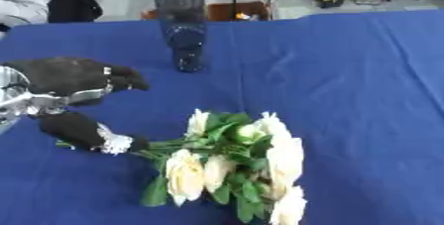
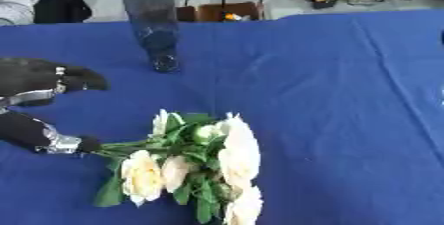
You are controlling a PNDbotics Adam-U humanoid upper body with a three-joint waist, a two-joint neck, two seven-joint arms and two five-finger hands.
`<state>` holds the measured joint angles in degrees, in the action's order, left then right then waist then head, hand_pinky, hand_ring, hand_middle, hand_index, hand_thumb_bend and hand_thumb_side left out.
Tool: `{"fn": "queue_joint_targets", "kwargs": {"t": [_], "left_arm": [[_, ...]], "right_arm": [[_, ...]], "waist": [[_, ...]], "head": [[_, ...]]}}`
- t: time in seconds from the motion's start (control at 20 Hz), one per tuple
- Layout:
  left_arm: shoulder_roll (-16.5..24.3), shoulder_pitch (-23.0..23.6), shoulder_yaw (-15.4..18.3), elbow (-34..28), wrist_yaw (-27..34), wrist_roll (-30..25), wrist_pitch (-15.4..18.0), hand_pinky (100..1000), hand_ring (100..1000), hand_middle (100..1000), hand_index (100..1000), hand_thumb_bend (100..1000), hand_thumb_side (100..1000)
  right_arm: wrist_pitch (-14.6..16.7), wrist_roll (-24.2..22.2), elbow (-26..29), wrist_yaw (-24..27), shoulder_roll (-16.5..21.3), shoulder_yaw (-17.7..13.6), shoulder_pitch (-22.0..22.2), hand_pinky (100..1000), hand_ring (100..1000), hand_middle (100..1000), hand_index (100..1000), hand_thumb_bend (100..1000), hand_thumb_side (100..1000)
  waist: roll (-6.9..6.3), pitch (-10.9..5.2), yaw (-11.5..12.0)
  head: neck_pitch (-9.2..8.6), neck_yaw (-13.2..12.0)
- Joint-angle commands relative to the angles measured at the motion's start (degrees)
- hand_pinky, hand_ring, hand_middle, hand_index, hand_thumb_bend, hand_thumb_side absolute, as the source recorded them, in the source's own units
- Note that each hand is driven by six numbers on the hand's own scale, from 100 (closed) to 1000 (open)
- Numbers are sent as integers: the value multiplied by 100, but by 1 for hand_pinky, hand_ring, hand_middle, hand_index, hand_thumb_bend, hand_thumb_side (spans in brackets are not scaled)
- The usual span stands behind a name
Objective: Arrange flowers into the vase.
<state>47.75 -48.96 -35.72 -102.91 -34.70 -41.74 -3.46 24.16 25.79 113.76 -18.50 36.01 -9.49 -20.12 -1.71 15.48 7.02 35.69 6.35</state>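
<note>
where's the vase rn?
The clear vase stands upright at the far centre-left of the blue table, beyond the left hand and the bouquet lying nearer the camera.

we see the table (image 1: 364,95) filling most of the view. the vase (image 1: 182,26) stands upright on it at twelve o'clock, toward the far edge. the bouquet (image 1: 234,162) lies flat on the table at six o'clock, well apart from the vase, its stems pointing to nine o'clock and its blooms toward five. our left hand (image 1: 74,102) sits at nine o'clock, its thumb touching the stem ends, the fingers above them.
</note>
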Motion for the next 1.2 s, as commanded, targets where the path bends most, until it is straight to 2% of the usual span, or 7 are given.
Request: {"fn": "queue_joint_targets", "kwargs": {"t": [0.05, 0.6, 0.65, 1.2], "left_arm": [[132, -1, 44, -128, -7, 8, 53, 885, 943, 946, 1000, 537, 970], [152, 105, 45, -168, -11, 27, 48, 882, 942, 944, 1000, 529, 964], [127, 125, 36, -166, -26, 42, 63, 866, 920, 913, 1000, 443, 837], [-317, 325, -164, 747, -893, 813, 671, 859, 909, 896, 997, 424, 836]], "right_arm": [[-15, 13, 83, 25, 98, -27, -40, 759, 828, 815, 843, 100, 794], [-14, 17, 83, 25, 92, -28, -44, 758, 828, 815, 843, 100, 794], [-15, 18, 83, 26, 87, -30, -45, 758, 828, 814, 843, 100, 791], [-11, 24, 83, 24, 55, -33, -64, 759, 829, 814, 843, 100, 790]], "waist": [[88, -105, -5], [97, -103, -9], [108, -97, -16], [144, -50, -57]], "head": [[-80, -16], [-93, -21], [-112, -27], [-166, -62]]}}
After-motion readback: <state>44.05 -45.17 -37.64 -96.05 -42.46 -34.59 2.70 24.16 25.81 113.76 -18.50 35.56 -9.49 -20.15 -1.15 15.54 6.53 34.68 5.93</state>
